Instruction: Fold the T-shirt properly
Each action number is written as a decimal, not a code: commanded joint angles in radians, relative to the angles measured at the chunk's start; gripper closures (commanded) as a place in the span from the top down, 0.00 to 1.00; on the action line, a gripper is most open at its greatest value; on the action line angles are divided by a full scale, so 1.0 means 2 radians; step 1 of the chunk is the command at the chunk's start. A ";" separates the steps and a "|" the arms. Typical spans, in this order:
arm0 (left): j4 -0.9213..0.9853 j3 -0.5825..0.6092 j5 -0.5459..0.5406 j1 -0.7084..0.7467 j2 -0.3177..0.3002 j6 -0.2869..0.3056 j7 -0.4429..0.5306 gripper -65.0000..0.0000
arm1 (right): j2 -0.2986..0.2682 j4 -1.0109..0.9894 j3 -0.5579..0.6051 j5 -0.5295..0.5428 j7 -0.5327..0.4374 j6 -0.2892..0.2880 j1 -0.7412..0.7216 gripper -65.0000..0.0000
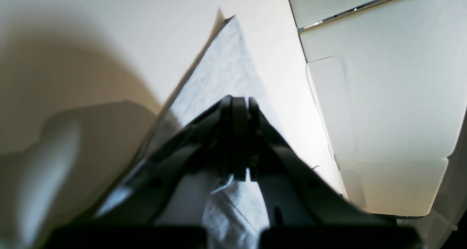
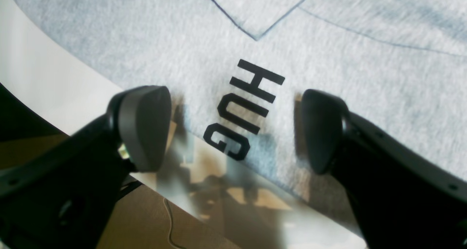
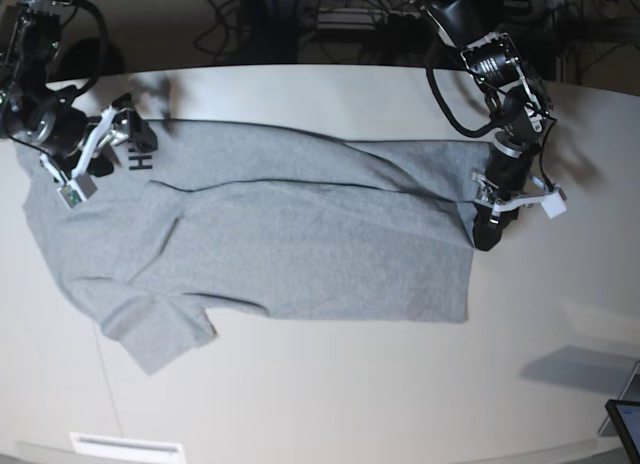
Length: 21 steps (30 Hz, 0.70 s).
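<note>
**Fold barely begun: one lengthwise fold in, rest open**

We see the table (image 3: 330, 404) with the T-shirt (image 3: 290, 254) spread lengthwise across its middle, mostly plain grey side up. Our read: the far long edge is turned over onto the body, since a crease runs along the top and the black lettering (image 2: 244, 106) shows at the fold by the table edge. One sleeve (image 3: 160, 334) sticks out unfolded at the near side, so we judge the sleeves and the crosswise folds are all left to do.

The left gripper (image 3: 487, 234) sits at the shirt's hem end, pincer clamped on a pinch of T-shirt fabric that rises as a tented ridge in the left wrist view.

The right gripper (image 2: 233, 128) hangs over the lettered edge, pincer spread wide, one pad either side of the print, gripping nothing.
</note>
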State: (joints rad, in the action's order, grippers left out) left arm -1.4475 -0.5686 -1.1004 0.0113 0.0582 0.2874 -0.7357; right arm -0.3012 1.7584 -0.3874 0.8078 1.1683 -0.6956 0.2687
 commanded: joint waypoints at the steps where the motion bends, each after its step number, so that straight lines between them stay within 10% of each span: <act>1: -0.008 0.000 -0.011 -0.007 -0.003 0.007 0.008 0.00 | -0.008 0.010 -0.002 0.009 -0.008 -0.001 -0.004 0.79; 21: 0.024 0.005 -0.015 0.000 -0.003 0.007 0.055 0.04 | -0.008 0.010 -0.001 0.009 -0.008 -0.001 -0.004 0.79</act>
State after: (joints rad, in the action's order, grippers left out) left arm -1.3872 -0.5610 -1.1152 0.0162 0.0578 0.2947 -0.6312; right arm -0.3012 1.7584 -0.3855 0.8078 1.1709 -0.6956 0.2691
